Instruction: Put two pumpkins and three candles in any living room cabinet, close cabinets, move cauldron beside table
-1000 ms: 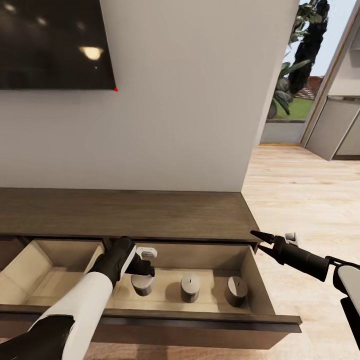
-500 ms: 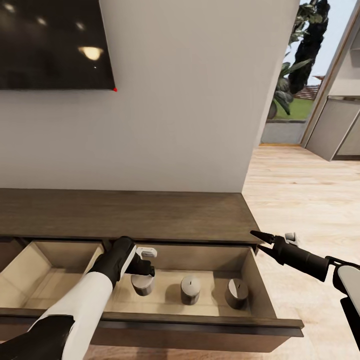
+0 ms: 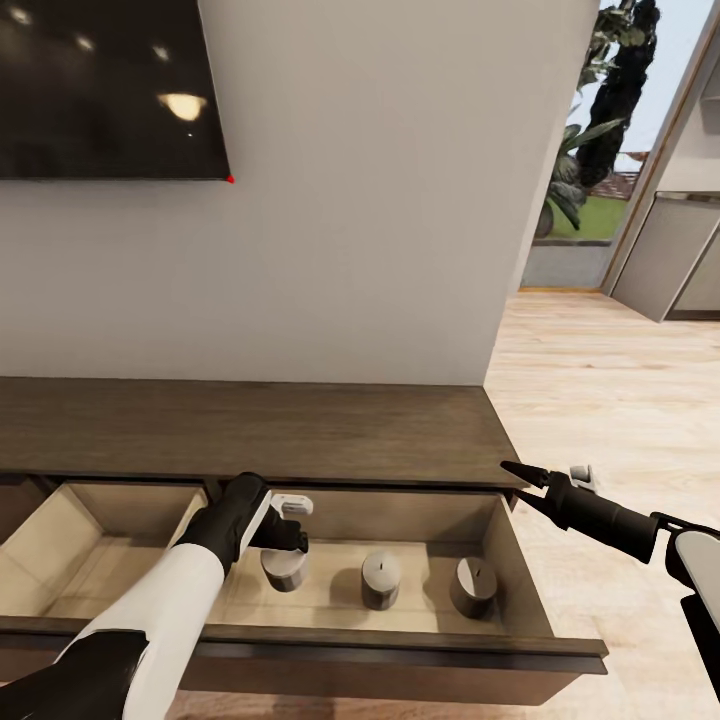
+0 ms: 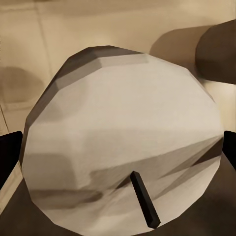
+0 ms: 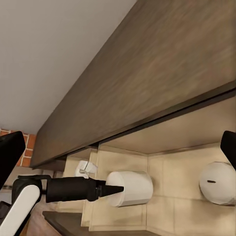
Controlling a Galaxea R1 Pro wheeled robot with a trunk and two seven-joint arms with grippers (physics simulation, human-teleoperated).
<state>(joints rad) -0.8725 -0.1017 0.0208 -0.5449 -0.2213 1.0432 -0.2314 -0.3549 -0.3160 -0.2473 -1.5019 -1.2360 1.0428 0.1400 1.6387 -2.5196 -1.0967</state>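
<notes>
Left arm: white forearm and black wrist reach forward and down from the lower left of the head view
Left gripper [image 3: 288, 548]: points down, fingers [image 4: 10, 152] spread to either side of a candle [image 3: 284, 567], dark tips at both edges of the left wrist view
Right arm: comes in from the lower right, black forearm angles up and to the left
Right gripper [image 3: 512, 483]: held in the air, its two thin black fingers parted, nothing between them
</notes>
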